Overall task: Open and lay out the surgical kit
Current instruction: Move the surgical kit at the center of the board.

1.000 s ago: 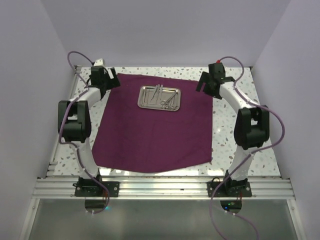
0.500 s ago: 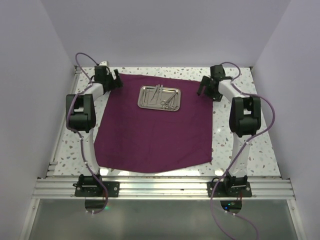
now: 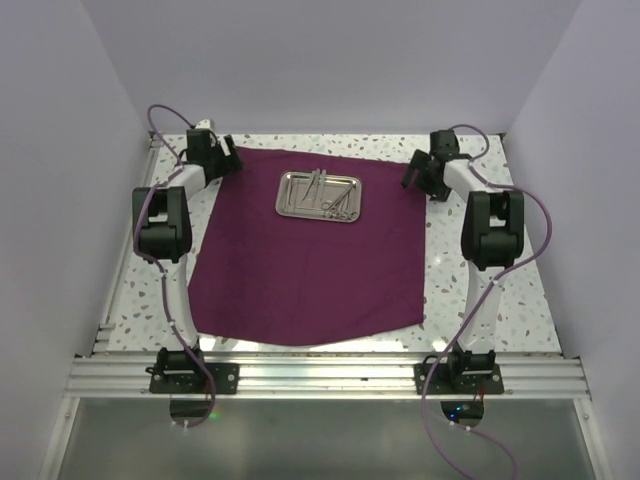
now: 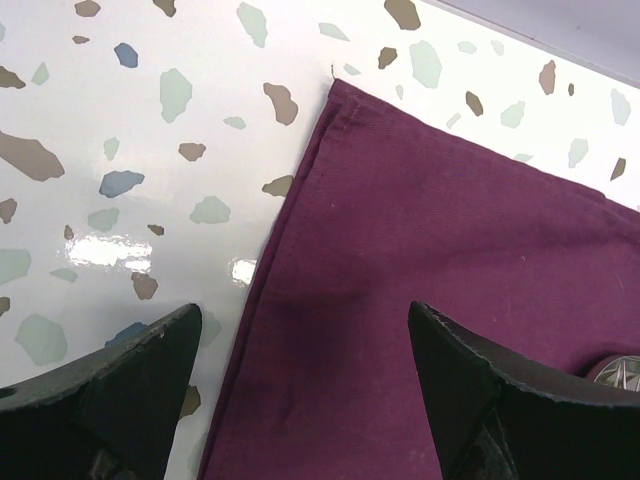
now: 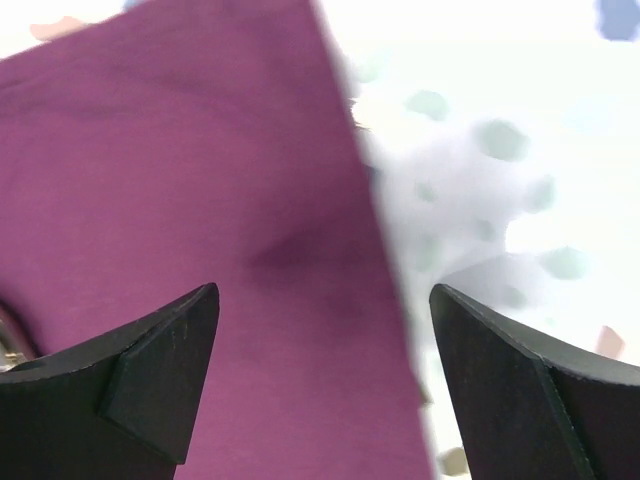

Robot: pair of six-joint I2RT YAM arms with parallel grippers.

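The maroon cloth [image 3: 300,260] lies spread flat on the speckled table [image 3: 445,285]. The steel tray [image 3: 319,195] sits on its far middle with the thin silver instruments [image 3: 325,198] piled inside. The 2 arms reach to the far corners. The left gripper [image 4: 302,320] hangs wide open over the cloth's left edge, and the right gripper [image 5: 322,295] is wide open over the right edge. Neither of the 2 holds anything.
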